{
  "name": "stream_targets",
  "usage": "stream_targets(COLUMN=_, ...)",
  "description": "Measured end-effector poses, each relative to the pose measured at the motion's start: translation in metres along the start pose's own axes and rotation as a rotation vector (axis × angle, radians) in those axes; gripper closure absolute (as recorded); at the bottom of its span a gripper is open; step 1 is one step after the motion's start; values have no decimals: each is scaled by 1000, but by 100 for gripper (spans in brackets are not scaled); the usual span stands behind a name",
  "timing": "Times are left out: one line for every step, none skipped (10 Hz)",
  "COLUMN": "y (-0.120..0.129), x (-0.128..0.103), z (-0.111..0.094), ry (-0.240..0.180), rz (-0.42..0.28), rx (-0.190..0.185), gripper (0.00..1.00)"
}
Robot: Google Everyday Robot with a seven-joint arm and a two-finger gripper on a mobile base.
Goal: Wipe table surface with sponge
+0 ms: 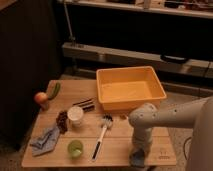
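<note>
Down at the lower right, the gripper (138,156) hangs over the front right edge of the wooden table (119,151). Directly beneath it is a bluish pad I take for the sponge (136,162); whether it pinches that pad I cannot tell. Open wood stretches left from there, below the orange tub (131,89), toward the dish brush (101,135) and green cup (75,148).

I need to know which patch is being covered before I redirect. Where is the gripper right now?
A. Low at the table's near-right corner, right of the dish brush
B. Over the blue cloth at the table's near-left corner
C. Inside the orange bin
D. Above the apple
A: the gripper is low at the near-right corner of the table, to the right of the dish brush and in front of the orange bin.
</note>
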Motion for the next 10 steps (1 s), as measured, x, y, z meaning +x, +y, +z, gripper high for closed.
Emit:
stream_targets(y=16, x=0, z=-6, ry=-11, rz=-28, rx=3, gripper=86)
stream_targets(y=28, x=-1, z=-9, ry=-18, rz=-49, rx=5, gripper=86)
stream_targets(y=43, x=0, z=-13, ry=-27, rz=-77, rx=8, gripper=86)
stream_targets(y=50, x=-1, z=-16, ry=-33, rz=-91, rx=11, gripper=86)
stream_targets(y=57, x=-1, z=-20, ry=-41, rz=-101, rx=10, gripper=86)
stream_targets(y=65, x=-4, z=-28, ry=-56, rz=-111, rx=9, gripper=86)
stream_targets(y=66, x=-9, z=-40, ry=-73, rz=-106, rx=6, gripper=86)
stream_targets(y=66, x=-15, z=-52, ry=-89, rz=-100, rx=2, gripper=86)
stream_targets(y=62, x=-25, z=-60, ry=-100, rz=-87, rx=1, gripper=86)
stream_targets(y=55, x=-35, z=-67, ry=-108, rz=-66, rx=-1, gripper=86)
